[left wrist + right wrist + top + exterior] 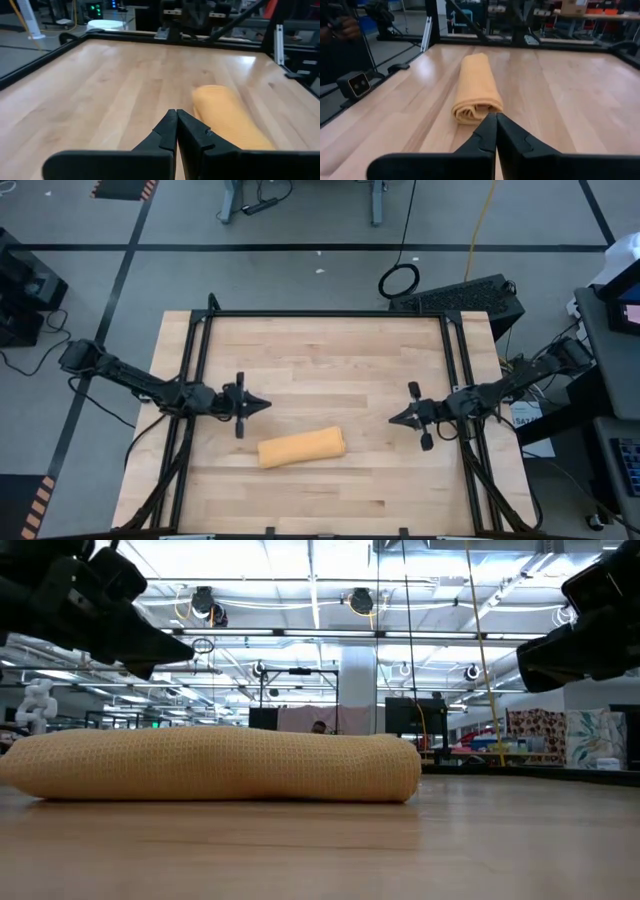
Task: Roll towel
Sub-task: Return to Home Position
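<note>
The mustard-yellow towel [301, 448] lies rolled into a log on the wooden table, near its front middle. Its long side rests on the wood [215, 768], and the spiral end [476, 111] faces my right gripper. My left gripper [266, 405] hovers shut above the table, left of and behind the roll, touching nothing; the left wrist view shows its fingers [176, 116] closed, with the roll [225, 117] beyond them. My right gripper [391, 420] hovers shut to the right of the roll, its tips [495, 117] together and clear of it.
A black metal frame [320, 314] runs along the table's edges. Bare wood spreads behind and to both sides of the roll. Beyond the table's far right corner sits a black box [458, 295], and a person's hand [342, 27] shows off to one side.
</note>
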Controlling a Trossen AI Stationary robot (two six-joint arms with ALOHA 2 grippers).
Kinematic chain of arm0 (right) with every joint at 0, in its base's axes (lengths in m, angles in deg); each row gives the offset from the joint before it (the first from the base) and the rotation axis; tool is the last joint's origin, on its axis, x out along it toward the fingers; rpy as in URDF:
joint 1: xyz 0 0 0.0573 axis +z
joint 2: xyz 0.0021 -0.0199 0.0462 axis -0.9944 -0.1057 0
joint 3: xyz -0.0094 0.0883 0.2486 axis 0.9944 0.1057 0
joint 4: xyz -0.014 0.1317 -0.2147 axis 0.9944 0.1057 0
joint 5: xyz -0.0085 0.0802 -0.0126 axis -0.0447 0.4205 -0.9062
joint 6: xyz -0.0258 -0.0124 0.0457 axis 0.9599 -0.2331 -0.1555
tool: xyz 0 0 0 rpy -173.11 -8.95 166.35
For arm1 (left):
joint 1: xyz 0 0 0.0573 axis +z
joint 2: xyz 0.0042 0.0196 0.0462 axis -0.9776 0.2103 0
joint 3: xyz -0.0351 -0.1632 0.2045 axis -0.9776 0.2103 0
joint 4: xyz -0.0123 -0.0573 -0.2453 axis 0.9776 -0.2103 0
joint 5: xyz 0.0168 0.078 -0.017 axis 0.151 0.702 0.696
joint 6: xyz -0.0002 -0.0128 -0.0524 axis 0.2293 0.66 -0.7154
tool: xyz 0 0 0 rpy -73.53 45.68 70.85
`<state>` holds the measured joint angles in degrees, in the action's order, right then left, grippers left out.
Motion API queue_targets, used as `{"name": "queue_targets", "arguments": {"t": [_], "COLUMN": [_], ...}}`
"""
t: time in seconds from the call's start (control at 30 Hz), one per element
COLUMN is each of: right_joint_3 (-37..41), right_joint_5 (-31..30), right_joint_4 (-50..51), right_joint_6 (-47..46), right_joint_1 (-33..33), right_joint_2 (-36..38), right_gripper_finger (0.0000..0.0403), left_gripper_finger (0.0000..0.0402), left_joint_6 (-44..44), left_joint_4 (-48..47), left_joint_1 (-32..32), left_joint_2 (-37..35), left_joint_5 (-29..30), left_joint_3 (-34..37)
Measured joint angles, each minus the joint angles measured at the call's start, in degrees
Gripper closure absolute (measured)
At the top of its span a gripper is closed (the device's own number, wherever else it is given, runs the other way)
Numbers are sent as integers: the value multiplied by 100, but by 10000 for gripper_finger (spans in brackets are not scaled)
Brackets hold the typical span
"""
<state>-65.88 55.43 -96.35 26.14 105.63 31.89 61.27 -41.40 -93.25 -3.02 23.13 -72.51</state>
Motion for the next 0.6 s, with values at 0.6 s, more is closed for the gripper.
{"name": "queue_targets", "arguments": {"t": [0.6], "right_joint_3": [-3], "right_joint_5": [-17], "right_joint_4": [221], "right_joint_6": [295], "right_joint_1": [0], "right_joint_2": [374], "right_gripper_finger": [403], "left_gripper_finger": [400], "left_joint_6": [396], "left_joint_4": [-3], "left_joint_1": [78], "left_joint_2": [0], "left_joint_5": [-549], "left_joint_3": [0]}}
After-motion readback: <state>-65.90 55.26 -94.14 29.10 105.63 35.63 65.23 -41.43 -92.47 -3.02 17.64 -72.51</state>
